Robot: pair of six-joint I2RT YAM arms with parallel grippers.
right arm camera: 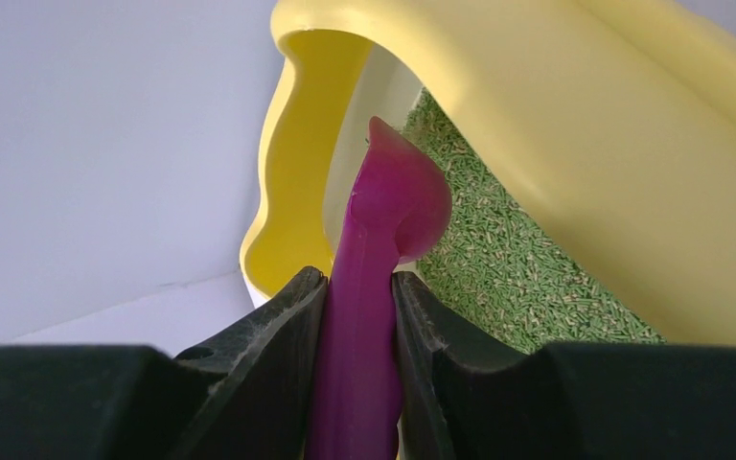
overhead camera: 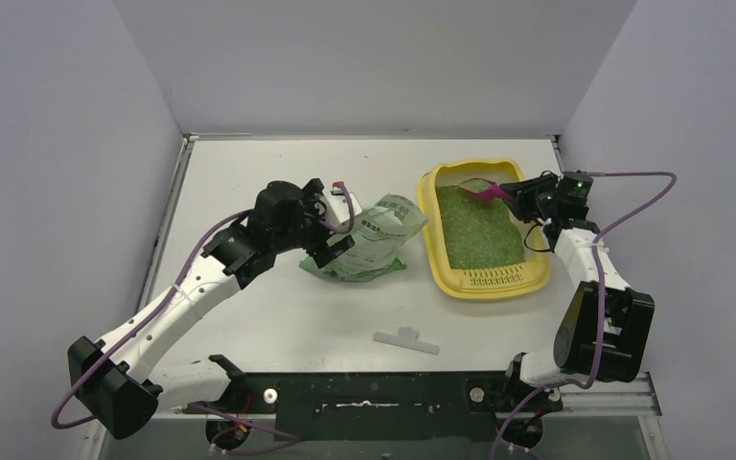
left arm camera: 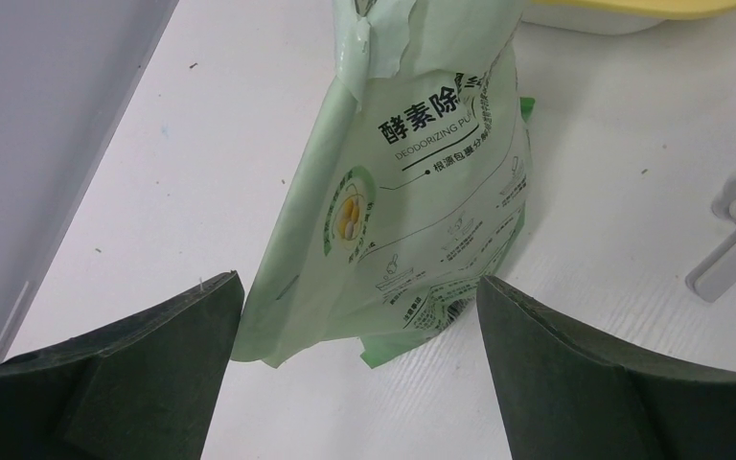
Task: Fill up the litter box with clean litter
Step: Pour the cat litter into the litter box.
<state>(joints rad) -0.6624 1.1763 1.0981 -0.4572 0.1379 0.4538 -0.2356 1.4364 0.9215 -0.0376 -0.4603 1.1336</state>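
On the right of the worktop [overhead camera: 278,307], near the right wall, sits the litter box [overhead camera: 494,279], a shallow yellow tray with rounded corners, a wide rim and a slotted grille at the near end. Clean litter [overhead camera: 477,225] covers its floor: fine green granules, loose like sand. You can't pinch that; it likely needs scooping or pouring. The tray looks like stiff, light, slick plastic and would probably slide if nudged, so the rim is the best hold. The right claw [right arm camera: 359,283] is clamped on the handle of a smooth magenta scoop [overhead camera: 489,193], its bowl over the tray's far end. The left claw [left arm camera: 359,287] gapes wide around a soft, crinkly light-green bag [overhead camera: 374,240] without touching it. The bag is slumped beside the tray. A white clip [overhead camera: 407,338] lies nearer the bases.
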